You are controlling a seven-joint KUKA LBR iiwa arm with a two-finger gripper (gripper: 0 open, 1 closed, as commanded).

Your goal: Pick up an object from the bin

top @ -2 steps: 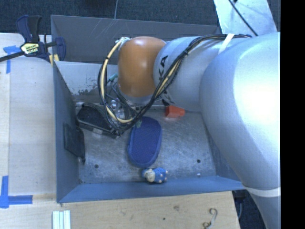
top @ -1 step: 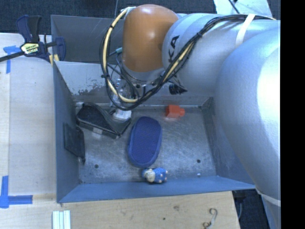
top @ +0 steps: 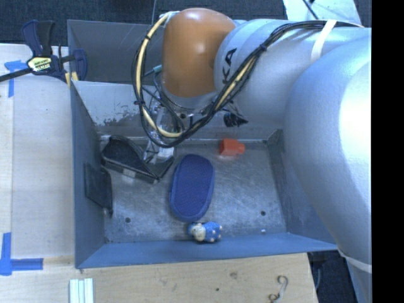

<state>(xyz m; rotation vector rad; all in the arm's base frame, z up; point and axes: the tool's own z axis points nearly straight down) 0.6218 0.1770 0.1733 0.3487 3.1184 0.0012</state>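
black wedge-shaped plastic thing (top: 129, 160), something like a stapler or a small case, lies in the rear left part of the grey metal bin (top: 189, 252), running slantwise from the back wall toward the middle. it looks glossy, low and hard, with a paler strip along its near edge. the gripper (top: 159, 151) is at its right end, touching it or just above it, i cannot say which. cables and the orange dome-shaped cover (top: 189, 49) on the wrist hide the tips, so i cannot tell whether the jaws stand wide or narrow or hold anything. to do this step well, i judge, the jaws should straddle the wedge across its narrow width, not its length, and close squarely, since a smooth sloped shell may slip out. just beside it to the right lies a blue oval padded case (top: 191, 186). a dark flat slab (top: 98, 185) leans at the left wall. a small orange block (top: 231, 147) sits by the back wall and a little blue and white figure (top: 206, 231) by the front wall, both well apart.
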